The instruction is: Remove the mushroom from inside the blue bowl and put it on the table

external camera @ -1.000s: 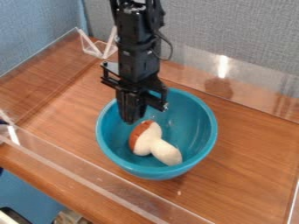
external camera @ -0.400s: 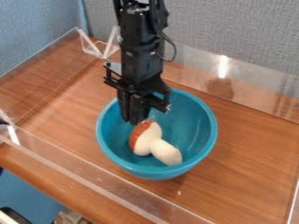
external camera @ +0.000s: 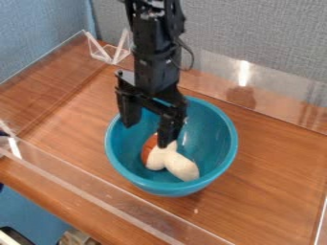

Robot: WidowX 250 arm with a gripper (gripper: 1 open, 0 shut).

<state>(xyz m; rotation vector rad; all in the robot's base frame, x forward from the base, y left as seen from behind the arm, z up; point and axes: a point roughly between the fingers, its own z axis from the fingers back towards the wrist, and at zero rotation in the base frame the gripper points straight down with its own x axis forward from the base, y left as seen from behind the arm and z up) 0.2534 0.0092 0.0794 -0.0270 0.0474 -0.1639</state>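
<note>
So my claw point(external camera: 151, 133) is spread wide open, pointing straight down into the blue bowl point(external camera: 217, 129) — not gripping anything. The mushroom point(external camera: 170, 163) lies on its side at the bottom of the bowl, just below my fingertips point(external camera: 170, 135). Bowl's sitting on the wooden bench point(external camera: 64, 100).

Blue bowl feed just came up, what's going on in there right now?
The robot arm's gripper hangs open, pointing straight down inside the blue bowl, its fingers spread either side above the mushroom. The mushroom lies on its side on the bowl's bottom, not yet gripped. The bowl sits on the wooden table, and nothing has been taken out.
</note>
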